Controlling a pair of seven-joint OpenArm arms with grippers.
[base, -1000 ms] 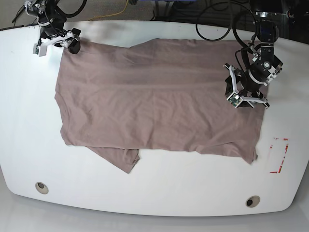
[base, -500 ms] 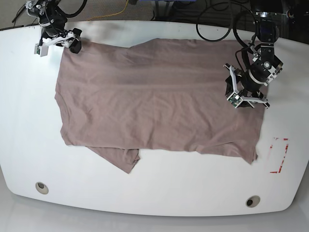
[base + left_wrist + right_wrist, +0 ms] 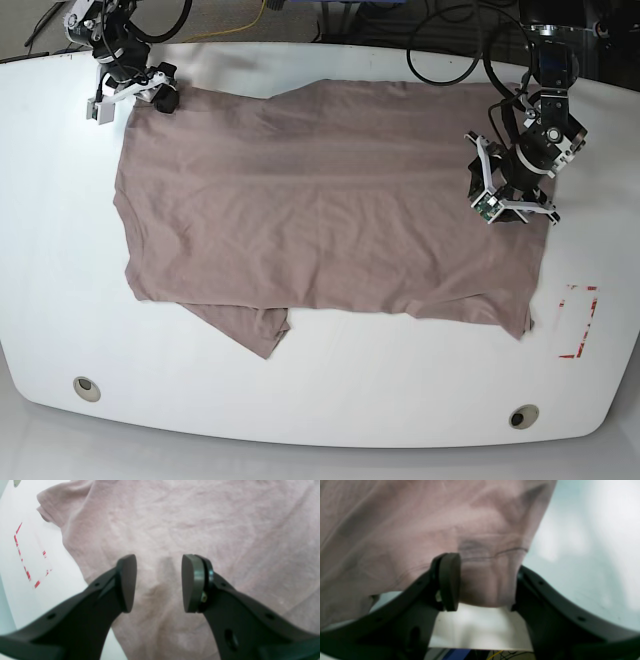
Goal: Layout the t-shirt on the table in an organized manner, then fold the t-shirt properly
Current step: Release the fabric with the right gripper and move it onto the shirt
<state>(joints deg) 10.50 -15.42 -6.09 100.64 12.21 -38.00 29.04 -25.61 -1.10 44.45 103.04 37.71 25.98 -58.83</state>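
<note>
The mauve-brown t-shirt (image 3: pixel 320 200) lies spread and wrinkled on the white table (image 3: pixel 350 400), one sleeve folded under at its near edge. My left gripper (image 3: pixel 515 200) hovers over the shirt's right side. In the left wrist view it (image 3: pixel 158 582) is open, with only flat fabric (image 3: pixel 200 517) below the pads. My right gripper (image 3: pixel 163 98) is at the shirt's far left corner. In the right wrist view its jaws (image 3: pixel 486 582) stand apart with that hemmed corner (image 3: pixel 490 562) bunched between them, the cloth covering one pad.
A red tape rectangle (image 3: pixel 578 320) marks the table to the right of the shirt, also in the left wrist view (image 3: pixel 25 562). Two grommet holes (image 3: pixel 86 388) (image 3: pixel 522 416) sit near the front edge. Cables (image 3: pixel 450 50) hang behind the far edge.
The right arm has shifted slightly down and right at the shirt's far left corner, and its jaws have narrowed around the cloth. The left arm and the shirt have not moved.
</note>
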